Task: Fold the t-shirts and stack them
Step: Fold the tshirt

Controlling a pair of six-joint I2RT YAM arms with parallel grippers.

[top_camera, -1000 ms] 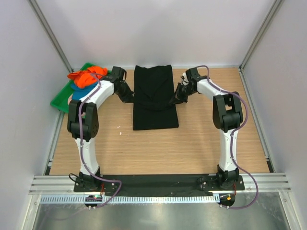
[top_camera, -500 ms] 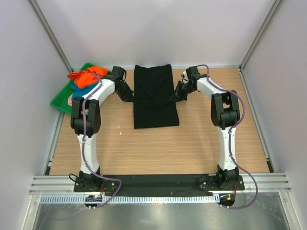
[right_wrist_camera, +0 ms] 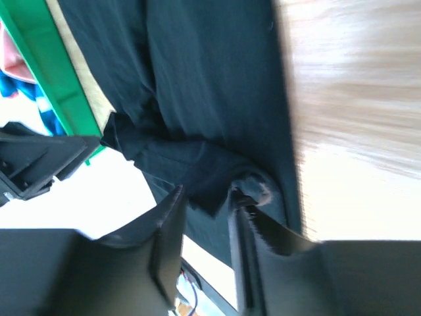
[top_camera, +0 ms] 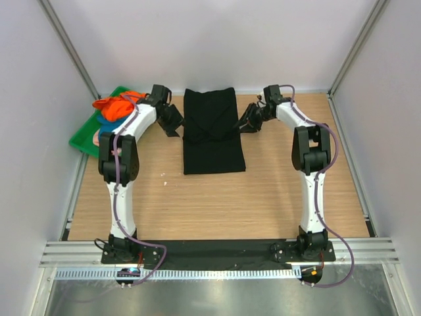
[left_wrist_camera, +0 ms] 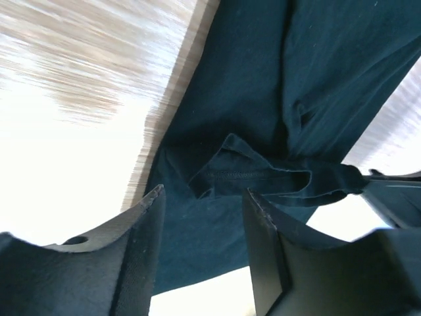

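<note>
t-shirt [top_camera: 212,141], one, black, lies between left tool [left_wrist_camera: 204,195] and right tool [right_wrist_camera: 206,195], both spread.

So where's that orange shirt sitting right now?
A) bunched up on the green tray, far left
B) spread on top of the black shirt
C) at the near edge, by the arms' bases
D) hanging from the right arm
A: the orange shirt lies crumpled on the green tray at the far left, apart from the black shirt lying flat between the two arms.
</note>
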